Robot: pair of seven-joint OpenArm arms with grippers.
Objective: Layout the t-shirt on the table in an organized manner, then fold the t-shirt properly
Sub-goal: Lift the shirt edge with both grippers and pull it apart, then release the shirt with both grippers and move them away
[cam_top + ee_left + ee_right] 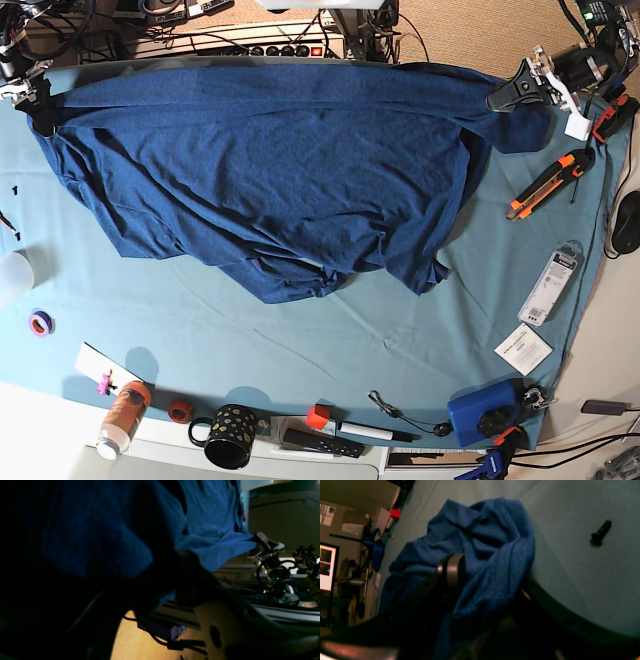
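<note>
T-shirt (270,170) corners touch left hand (518,92), right hand (35,95).

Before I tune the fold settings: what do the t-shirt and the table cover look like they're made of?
The t-shirt looks like soft knit fabric, probably a cotton blend: matte, heathered navy, draping in loose folds. The table wears a thinner, smoother light teal cloth, seemingly woven, matte, lying flat with faint creases. Exact fibres can't be told from here.
</note>
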